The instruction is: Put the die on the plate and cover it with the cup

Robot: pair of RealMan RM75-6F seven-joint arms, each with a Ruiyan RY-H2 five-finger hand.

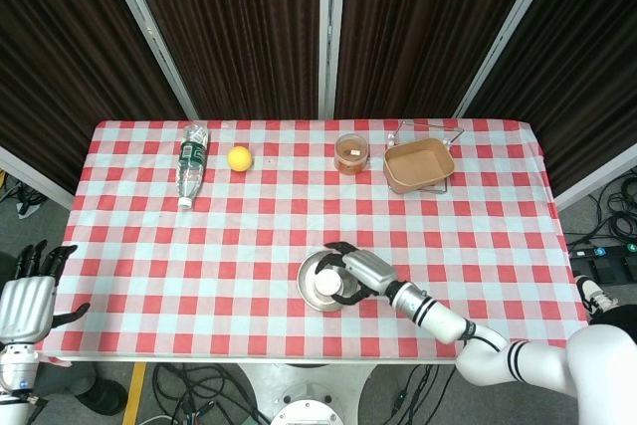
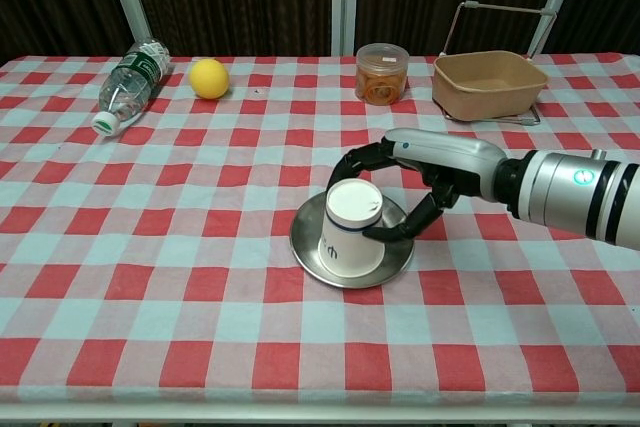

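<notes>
The white paper cup sits upside down on the round steel plate near the counter's front edge, die unseen, presumably beneath. The right hand curls loosely around it; contact unclear. Next: withdraw cleanly.

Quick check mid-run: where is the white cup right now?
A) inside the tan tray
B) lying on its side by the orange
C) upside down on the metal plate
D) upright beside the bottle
C: the white cup sits inverted on the metal plate, with the right hand around it.
</notes>
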